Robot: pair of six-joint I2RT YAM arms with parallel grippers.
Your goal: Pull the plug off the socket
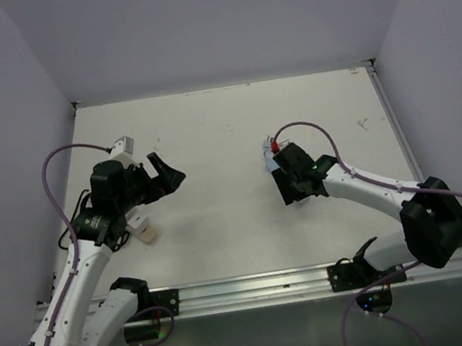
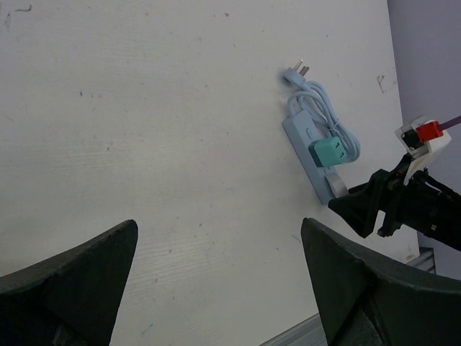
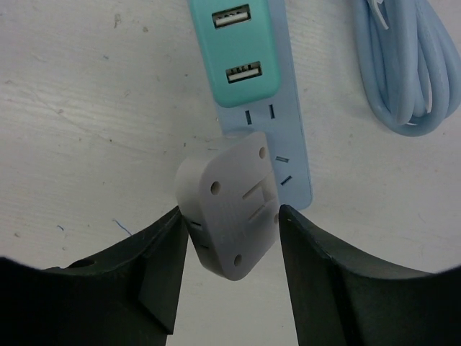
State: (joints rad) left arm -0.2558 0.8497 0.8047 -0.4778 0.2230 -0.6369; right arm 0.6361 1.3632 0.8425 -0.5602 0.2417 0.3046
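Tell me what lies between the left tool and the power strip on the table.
Nothing but bare white tabletop: in the left wrist view the open left tool faces the power strip across an empty stretch.

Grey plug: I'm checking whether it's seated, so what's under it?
The end of the pale blue plastic power strip lies under the rounded grey plug. The plug's own body hides how it joins the strip.

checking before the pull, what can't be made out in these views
- Right wrist view: the gray plug hides its own prongs, so its seating in the power strip is unclear.
- Same view: whether the right gripper truly clamps it; contact lines too fine.
- Top view: that gripper covers most of the strip.
- Right wrist view: the cable runs off the top edge.
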